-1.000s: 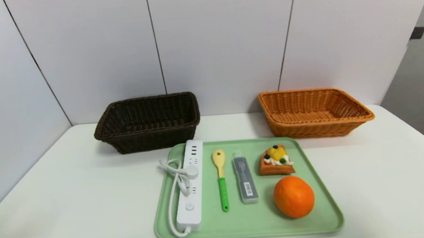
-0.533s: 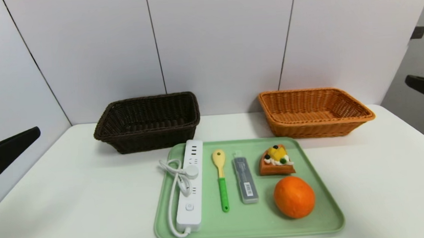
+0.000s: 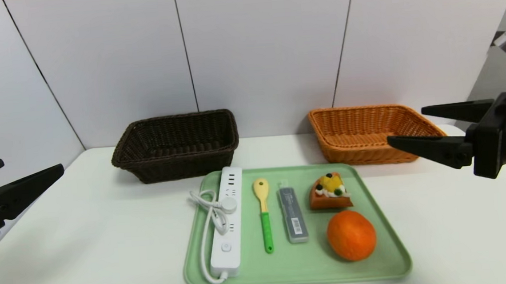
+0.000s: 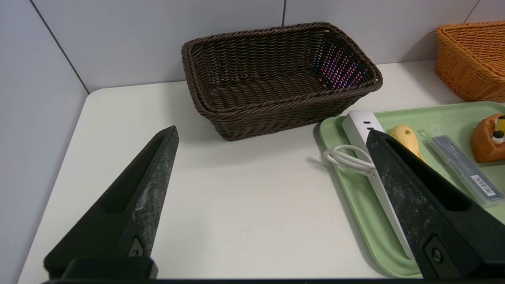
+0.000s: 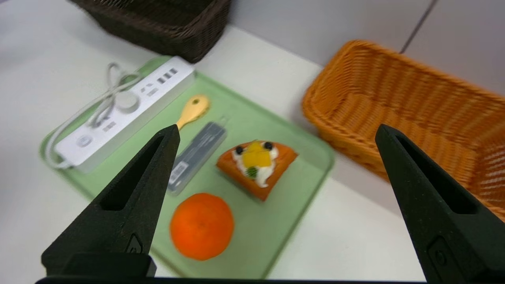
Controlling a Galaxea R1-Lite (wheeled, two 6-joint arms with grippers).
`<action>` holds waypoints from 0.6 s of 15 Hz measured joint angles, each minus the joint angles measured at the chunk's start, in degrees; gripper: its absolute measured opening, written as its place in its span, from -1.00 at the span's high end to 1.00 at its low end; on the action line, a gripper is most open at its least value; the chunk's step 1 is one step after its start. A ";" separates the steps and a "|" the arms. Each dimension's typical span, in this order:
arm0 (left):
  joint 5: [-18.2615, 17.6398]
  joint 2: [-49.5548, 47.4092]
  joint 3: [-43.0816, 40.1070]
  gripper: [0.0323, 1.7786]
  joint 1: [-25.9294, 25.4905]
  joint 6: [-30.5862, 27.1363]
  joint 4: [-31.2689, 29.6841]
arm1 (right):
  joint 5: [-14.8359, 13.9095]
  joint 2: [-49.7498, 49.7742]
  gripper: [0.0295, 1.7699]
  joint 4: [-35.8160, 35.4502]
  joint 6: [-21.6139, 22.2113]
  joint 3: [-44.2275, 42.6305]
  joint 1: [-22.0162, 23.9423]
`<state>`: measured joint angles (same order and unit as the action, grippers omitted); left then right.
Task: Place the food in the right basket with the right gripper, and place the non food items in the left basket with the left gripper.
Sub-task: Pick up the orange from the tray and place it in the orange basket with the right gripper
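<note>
My right gripper [image 3: 405, 127] hung spread wide and empty above the table's right side, in front of the orange basket [image 3: 375, 133], its fingers aimed toward the green tray [image 3: 297, 268]. My left gripper [image 3: 25, 169] hovered just as wide and just as empty at the table's far left edge, well apart from the dark brown basket [image 3: 177, 145]. Both baskets stood against the back wall with nothing in them. On the tray, from left to right, lay a white power strip [image 3: 228, 219] with its coiled cord, a yellow-and-green spoon [image 3: 263, 212], a grey slim case [image 3: 292, 215], and at the right a slice of fruit-topped cake [image 3: 330, 192] with an orange [image 3: 351, 235] just in front of it.
</note>
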<state>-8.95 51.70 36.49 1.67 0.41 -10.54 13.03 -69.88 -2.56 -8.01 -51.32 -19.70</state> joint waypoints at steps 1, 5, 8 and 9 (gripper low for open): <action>0.02 -0.02 0.00 -0.90 0.00 0.00 0.00 | 0.02 -1.48 -0.93 4.45 0.10 -2.80 -1.82; 0.02 -0.20 -0.13 -0.90 0.00 -0.39 0.10 | 0.99 -7.77 -0.93 25.02 -1.28 -17.44 -5.62; 0.00 -0.38 -0.35 -0.90 0.00 -0.49 0.21 | 2.29 -13.62 -0.93 40.45 -7.09 -27.50 -6.38; -0.04 -0.41 -0.46 -0.90 0.00 -0.51 0.21 | 2.38 -15.35 -0.93 44.14 -9.79 -28.94 -6.62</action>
<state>-8.98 51.29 36.02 1.67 -0.10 -10.34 15.41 -85.22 41.58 -17.80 -80.26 -26.32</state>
